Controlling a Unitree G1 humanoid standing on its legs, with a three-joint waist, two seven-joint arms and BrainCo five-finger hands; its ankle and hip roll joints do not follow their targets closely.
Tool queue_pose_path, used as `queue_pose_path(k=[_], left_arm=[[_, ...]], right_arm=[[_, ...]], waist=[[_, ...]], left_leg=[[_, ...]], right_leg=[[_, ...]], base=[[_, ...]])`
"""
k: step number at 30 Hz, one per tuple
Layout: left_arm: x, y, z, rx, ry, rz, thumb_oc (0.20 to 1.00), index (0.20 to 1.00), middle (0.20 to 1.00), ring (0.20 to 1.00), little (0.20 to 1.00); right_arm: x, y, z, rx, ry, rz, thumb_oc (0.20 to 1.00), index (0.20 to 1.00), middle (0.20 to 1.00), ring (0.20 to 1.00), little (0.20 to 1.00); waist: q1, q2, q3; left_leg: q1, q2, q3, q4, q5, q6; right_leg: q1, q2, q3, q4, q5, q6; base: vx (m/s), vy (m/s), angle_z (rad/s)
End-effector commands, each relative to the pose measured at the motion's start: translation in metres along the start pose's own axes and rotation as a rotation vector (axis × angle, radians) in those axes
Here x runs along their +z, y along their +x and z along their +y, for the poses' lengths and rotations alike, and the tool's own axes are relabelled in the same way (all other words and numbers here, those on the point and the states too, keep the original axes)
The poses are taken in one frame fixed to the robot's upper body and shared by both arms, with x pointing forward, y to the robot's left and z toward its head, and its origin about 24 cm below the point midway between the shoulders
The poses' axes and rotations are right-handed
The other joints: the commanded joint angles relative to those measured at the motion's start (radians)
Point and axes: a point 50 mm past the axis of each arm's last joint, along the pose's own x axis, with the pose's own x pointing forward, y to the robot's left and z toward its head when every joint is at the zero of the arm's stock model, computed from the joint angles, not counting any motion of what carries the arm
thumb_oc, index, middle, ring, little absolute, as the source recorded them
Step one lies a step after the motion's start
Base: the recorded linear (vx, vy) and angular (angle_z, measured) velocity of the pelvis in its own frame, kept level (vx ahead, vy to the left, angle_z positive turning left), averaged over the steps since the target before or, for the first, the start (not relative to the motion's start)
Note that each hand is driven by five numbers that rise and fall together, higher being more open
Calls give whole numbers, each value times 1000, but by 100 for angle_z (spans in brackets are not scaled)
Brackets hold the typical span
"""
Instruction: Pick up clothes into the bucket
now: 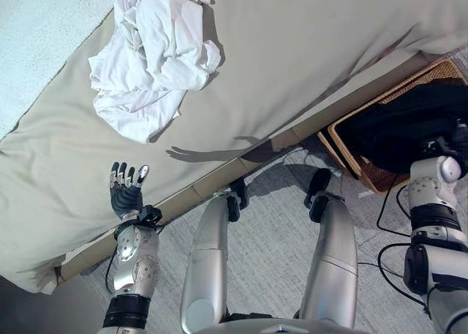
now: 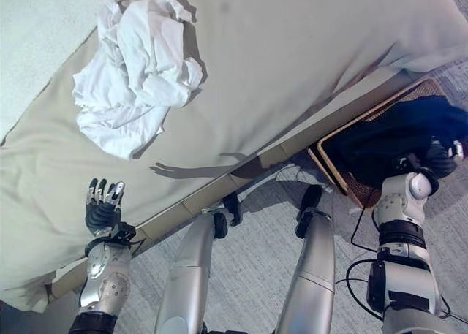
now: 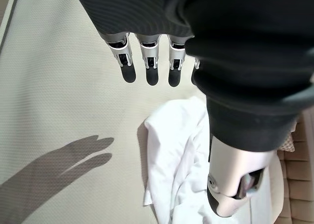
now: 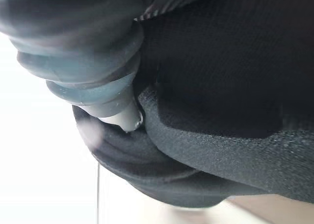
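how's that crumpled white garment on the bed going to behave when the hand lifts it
The white garment lies in loose folds and creases, so it is probably floppy and will sag and unfold when lifted. It looks thin, likely light for its bulk. Being bunched, a trailing part may drag across the bed cover. The left hand hovers open, short of it.

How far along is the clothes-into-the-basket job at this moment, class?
Done: dark clothing has been brought to the wicker basket. In hand: the right hand is still lowering that dark cloth in. Left: the white clothes sit untouched on the bed, beyond the open left hand.
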Motion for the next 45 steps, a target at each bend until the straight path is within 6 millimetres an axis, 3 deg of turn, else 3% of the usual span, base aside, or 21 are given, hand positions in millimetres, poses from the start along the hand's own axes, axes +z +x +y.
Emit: queue_pose_path(k=[1, 3, 5, 12, 13, 23, 27, 28, 30, 34, 38, 41, 45], left_arm=[[16, -5, 2, -11, -28, -91, 1000, 1000, 1000, 1000, 1000], [18, -4, 0, -16, -40, -100, 1000, 1000, 1000, 1000, 1000], [20, -4, -2, -22, -43, -110, 1000, 1000, 1000, 1000, 1000], [21, -4, -3, -19, -66, -116, 1000, 1000, 1000, 1000, 1000], [21, -4, -4, -19, -69, -115, 1000, 1000, 1000, 1000, 1000], [24, -3, -8, -27, -65, -126, 1000, 1000, 1000, 1000, 1000], [25, -2, -6, -14, -70, -137, 1000, 1000, 1000, 1000, 1000], [26, -1, -7, -17, -76, -137, 1000, 1000, 1000, 1000, 1000], [26, -1, -6, -18, -69, -140, 1000, 1000, 1000, 1000, 1000], [29, 1, -8, -33, -47, -153, 1000, 1000, 1000, 1000, 1000], [27, 0, -8, -43, -49, -146, 1000, 1000, 1000, 1000, 1000], [27, 1, -11, -43, -68, -147, 1000, 1000, 1000, 1000, 1000], [33, 5, -11, -28, -64, -182, 1000, 1000, 1000, 1000, 1000]], right_arm=[[-1, 2, -3, 25, -116, -21, 200, 200, 200, 200, 200], [-16, -2, -4, -4, -108, 37, 200, 200, 200, 200, 200], [-19, -1, -5, -29, -104, 56, 200, 200, 200, 200, 200], [-8, 4, 2, -7, -113, 29, 200, 200, 200, 200, 200], [-3, 7, 1, -29, -110, 22, 1000, 1000, 1000, 1000, 1000], [25, 16, 12, -92, -79, -48, 1000, 1000, 1000, 1000, 1000], [51, 23, 9, -115, -58, -129, 1000, 1000, 1000, 1000, 1000], [66, 25, 7, -132, -30, -176, 1000, 1000, 1000, 1000, 1000], [75, 27, 6, -139, -31, -202, 1000, 1000, 1000, 1000, 1000], [113, 33, -1, -171, -29, -322, 1000, 1000, 1000, 1000, 1000], [111, 35, -6, -152, -117, -322, 1000, 1000, 1000, 1000, 1000], [90, 26, -2, -83, -167, -307, 1000, 1000, 1000, 1000, 1000], [46, 3, 2, 29, -258, -264, 1000, 1000, 1000, 1000, 1000]], waist=[[-13, 40, -36], [-13, 47, -33], [-11, 50, -33], [-13, 43, -26], [-13, 41, -26], [-17, 36, -34], [-21, 31, -42], [-25, 28, -48], [-26, 27, -50], [-27, 19, -63], [-27, 15, -64], [-35, 17, -61], [-44, 18, -57]], left_leg=[[-38, 1, -62, 19, -9, -12], [-44, -3, -61, 25, -11, -10], [-50, -4, -60, 32, -12, -10], [-57, -3, -59, 36, -11, -10], [-57, -3, -60, 36, -12, -11], [-22, -1, -53, -41, 10, -15], [18, -6, -46, -113, 32, -17], [44, -10, -45, -160, 49, -20], [55, -12, -46, -180, 57, -21], [119, -21, -52, -294, 101, -29], [141, -25, -55, -330, 117, -31], [157, -28, -57, -350, 126, -33], [196, -33, -58, -387, 140, -32]], right_leg=[[34, -23, 39, 10, -8, 69], [26, -22, 43, 18, -9, 69], [20, -24, 45, 21, -11, 68], [15, -23, 48, 25, -10, 67], [16, -24, 47, 23, -10, 67], [47, -18, 36, -50, 17, 80], [82, -20, 28, -114, 46, 93], [108, -22, 20, -160, 65, 100], [121, -22, 15, -180, 73, 103], [184, -24, 0, -278, 115, 121], [213, -25, -10, -314, 129, 125], [236, -24, -15, -342, 138, 126], [277, -23, -26, -376, 153, 132]], base=[[0, 0, 0], [0, 0, 0], [0, 0, 0], [-3, 1, 1], [0, 0, 0], [1, 9, -1], [11, 33, -5], [11, 27, -7], [6, 6, -2], [12, 6, 2], [20, -6, 4], [0, 0, 0], [32, 9, -1]])
